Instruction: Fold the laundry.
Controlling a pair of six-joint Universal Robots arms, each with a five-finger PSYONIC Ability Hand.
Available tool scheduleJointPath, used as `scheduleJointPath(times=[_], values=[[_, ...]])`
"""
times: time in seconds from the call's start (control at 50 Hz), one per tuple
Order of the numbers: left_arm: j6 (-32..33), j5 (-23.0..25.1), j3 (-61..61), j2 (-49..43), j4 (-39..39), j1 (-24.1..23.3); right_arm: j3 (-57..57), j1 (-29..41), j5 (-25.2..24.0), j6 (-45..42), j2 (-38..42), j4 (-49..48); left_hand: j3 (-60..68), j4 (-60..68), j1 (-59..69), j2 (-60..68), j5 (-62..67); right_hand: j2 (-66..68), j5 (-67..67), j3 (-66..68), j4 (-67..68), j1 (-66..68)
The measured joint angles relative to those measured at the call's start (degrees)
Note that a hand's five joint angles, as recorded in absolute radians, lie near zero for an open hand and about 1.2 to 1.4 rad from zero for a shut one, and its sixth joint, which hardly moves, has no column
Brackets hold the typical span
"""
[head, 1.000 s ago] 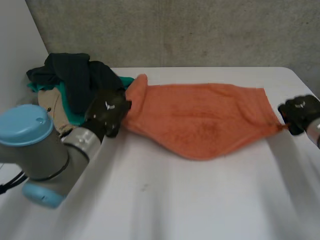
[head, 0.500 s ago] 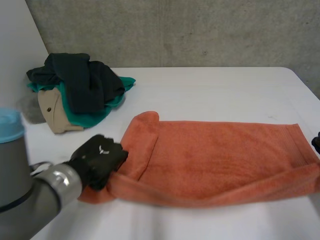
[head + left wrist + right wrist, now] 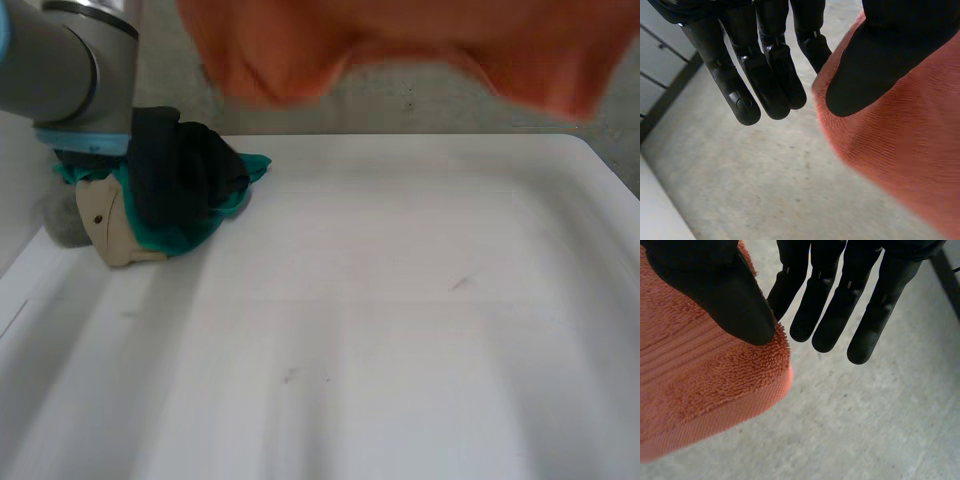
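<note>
Orange terry, the towel hung high over the white table in the head view, stretched wide, its lower edge hanging lower at the ends than in the middle and well clear of the surface. Half a second earlier it lay spread on the table with a hand at each end, so both ends had gone up together, fast.

Left hand: thumb pressed on the towel near its edge, fingers almost straight, cloth nipped between thumb and the nearest finger. Right hand: same kind of hold, thumb down on a hemmed corner, fingers long and straight behind it. Both were holding the towel, one end each.

The pile of dark, teal and beige clothes sat at the table's far left, below the left arm, in the same spot as before, untouched.

Judgement: this looked like a lift to shake the towel out and hang it straight before laying it down. No fold was made yet, so the task was at an early stage, with the pile left to do
</note>
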Motion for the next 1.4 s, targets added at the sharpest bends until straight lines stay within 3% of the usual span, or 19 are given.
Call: scheduleJointPath(times=[0.12, 0.44, 0.6, 0.72, 0.78, 0.92, 1.0, 1.14, 1.3, 1.36, 1.38, 1.4], values=[[-3.15, -0.07, -4.16, 0.07, -2.88, 0.88, 1.25, -0.23, -0.72, 0.27, 0.78, 1.76, 0.00, 0.00, 0.00, 0.00, 0.00, 0.00, 0.00, 0.00, 0.01, 0.00], [-3.42, 0.68, -24.13, -0.44, -6.60, 0.40, 8.43, -0.15, -6.17, -1.91, 8.06, 12.87, 0.00, 0.00, 0.00, 0.01, 0.00, 0.00, 0.18, 0.00, 0.02, 0.00], [-3.02, 1.31, -41.44, 1.86, -9.22, -0.69, 19.50, -1.53, -7.57, -14.26, 7.92, 23.89, 0.00, 0.00, 0.00, 0.01, 0.00, 0.00, 0.18, 0.00, 0.02, 0.00], [-2.44, 1.74, -52.62, 9.28, -19.14, -2.19, 29.08, -5.77, -8.32, -28.07, 1.07, 35.18, 0.00, 0.00, 0.00, 0.01, 0.00, 0.00, 0.18, 0.01, 0.02, 0.00], [-2.20, 1.70, -57.27, 15.80, -28.20, -3.61, 33.64, -10.30, -9.15, -35.16, -5.02, 43.15, 0.00, 0.00, 0.00, 0.01, 0.00, 0.00, 0.18, 0.01, 0.02, 0.00], [-2.15, 1.35, -61.39, 25.38, -46.44, -5.86, 37.67, -17.49, -12.37, -44.30, -13.09, 55.96, 0.00, 0.00, 0.00, 0.02, 0.00, 0.00, 0.19, 0.01, 0.02, 0.00], [-2.12, 1.35, -61.41, 26.40, -52.23, -6.51, 38.52, -20.55, -14.65, -47.56, -14.98, 60.58, 0.00, 0.00, 0.00, 0.02, 0.00, 0.00, 0.19, 0.01, 0.02, 0.00], [-2.08, 0.94, -57.94, 20.03, -48.72, -6.73, 38.28, -21.93, -17.22, -47.00, -12.30, 58.25, 0.00, 0.00, 0.00, 0.01, 0.00, 0.00, 0.19, 0.01, 0.02, 0.00], [-2.51, -3.25, -51.67, 9.98, -39.18, -6.57, 36.00, -19.66, -16.30, -39.00, -4.60, 48.72, 0.00, 0.00, 0.00, 0.02, 0.00, 0.00, 0.19, 0.01, 0.02, 0.00], [-2.94, -4.54, -51.32, 9.29, -38.48, -6.74, 35.72, -18.55, -15.96, -37.51, -3.85, 47.10, -13.07, -12.55, -12.74, -13.32, -11.29, 0.00, 0.19, 0.01, 0.02, 0.00], [-3.37, -5.20, -51.45, 9.40, -38.34, -6.93, 35.65, -18.00, -15.78, -36.96, -3.63, 46.40, -21.64, -21.76, -22.21, -22.11, -19.95, 0.00, 0.21, 0.01, 0.02, 0.00], [-3.54, -5.39, -51.54, 9.50, -38.33, -7.01, 35.61, -17.52, -15.61, -36.55, -3.51, 45.88, -22.14, -22.84, -23.21, -23.08, -21.00, 0.00, 0.27, 0.01, 0.02, 0.00]])
